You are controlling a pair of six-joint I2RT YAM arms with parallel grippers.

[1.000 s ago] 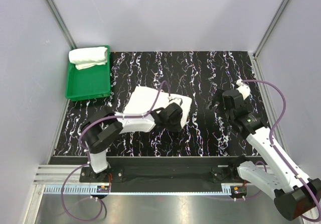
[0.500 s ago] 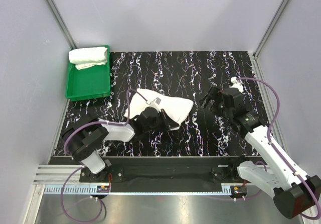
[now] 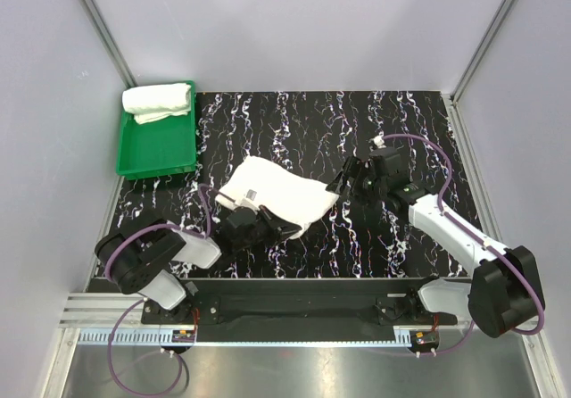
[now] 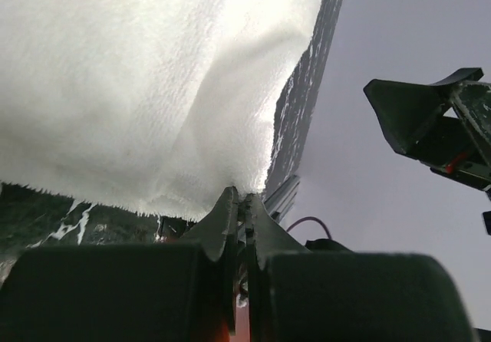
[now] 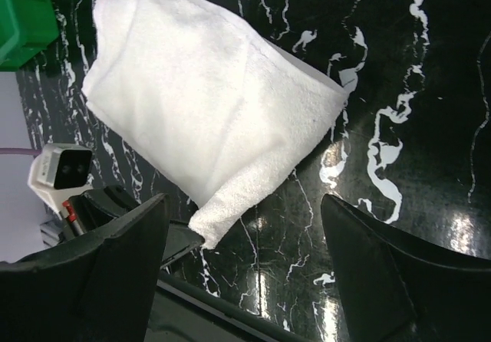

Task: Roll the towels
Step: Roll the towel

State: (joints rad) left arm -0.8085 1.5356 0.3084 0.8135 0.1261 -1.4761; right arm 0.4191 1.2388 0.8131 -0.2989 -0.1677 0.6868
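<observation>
Both grippers sat by the flat white towel (image 3: pixel 278 193) at the middle of the black marbled table (image 3: pixel 357 121). Nearest, the left gripper (image 4: pixel 239 201) pinched the towel's near edge, its fingers pressed together. The right gripper (image 5: pixel 242 221) stood spread wide at the towel's right corner. Far left, a rolled white towel (image 3: pixel 159 102) lay in the green tray (image 3: pixel 157 153).

You have a plain white, soft cloth towel (image 3: pixel 281 193) near the middle of the glossy black tabletop (image 3: pixel 401 121), which is streaked all over with white marble-like veins. At its far left corner sits a bright green rectangular plastic tray (image 3: pixel 161 148) holding a second plain white cloth towel (image 3: pixel 159 102). The walls (image 3: pixel 294 23) around are pale grey.
</observation>
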